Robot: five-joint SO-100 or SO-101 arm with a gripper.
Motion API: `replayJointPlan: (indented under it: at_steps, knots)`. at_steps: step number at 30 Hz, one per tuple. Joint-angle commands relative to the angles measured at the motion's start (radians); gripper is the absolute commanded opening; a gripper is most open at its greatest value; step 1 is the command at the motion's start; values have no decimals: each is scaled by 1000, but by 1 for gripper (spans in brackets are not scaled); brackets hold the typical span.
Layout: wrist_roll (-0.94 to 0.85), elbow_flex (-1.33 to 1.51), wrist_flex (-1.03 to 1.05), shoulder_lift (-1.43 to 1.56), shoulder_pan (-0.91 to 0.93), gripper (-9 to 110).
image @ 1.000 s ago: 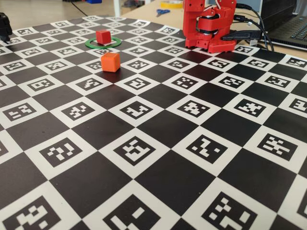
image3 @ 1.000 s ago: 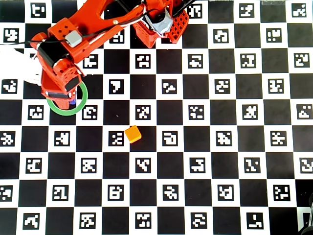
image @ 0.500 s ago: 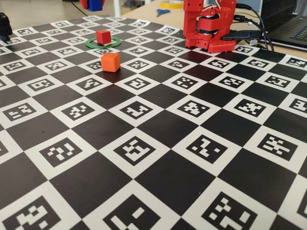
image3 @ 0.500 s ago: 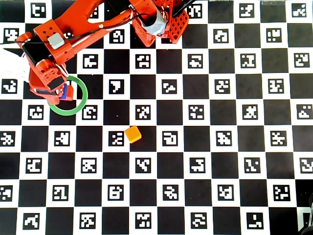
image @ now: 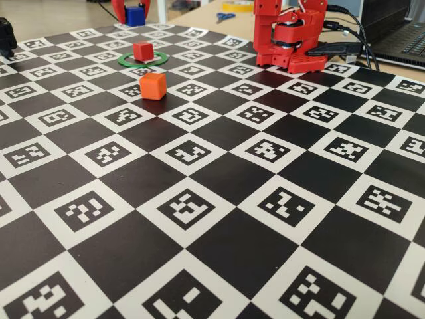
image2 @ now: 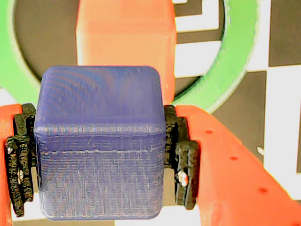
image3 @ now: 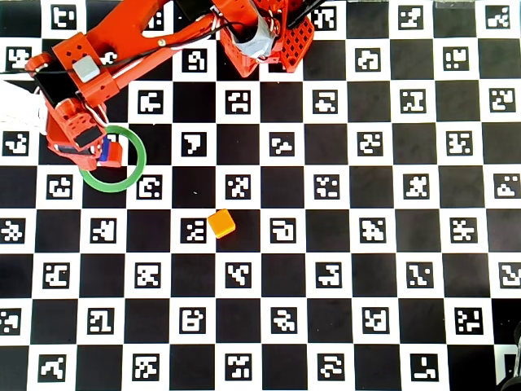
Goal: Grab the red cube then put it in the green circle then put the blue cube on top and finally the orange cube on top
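While gripped, blue cube (image2: 101, 141) above ring

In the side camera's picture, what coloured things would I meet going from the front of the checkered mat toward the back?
Near to far in the fixed view: orange cube → green circle with the red cube inside → blue cube, held in the gripper.

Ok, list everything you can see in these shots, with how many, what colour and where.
red cube: one, red, inside the ring.
green circle: one, green flat ring, left of centre toward the back of the board in the fixed view.
blue cube: one, blue, held off the board beside the red cube.
orange cube: one, orange, on the board nearer the camera than the ring.
checkerboard mat: one, black and white with markers, covering the table.
scissors: one pair, blue handles, on the table beyond the mat.
gripper: one, red, jaws closed on the blue cube.
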Motion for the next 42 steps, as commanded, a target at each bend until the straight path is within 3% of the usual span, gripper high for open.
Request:
replayJointPlan:
  at_steps: [1, 42]
  knots:
    - [-3, 9, -35, 25, 8, 6]
    - [-29, 140, -130, 17, 28, 7]
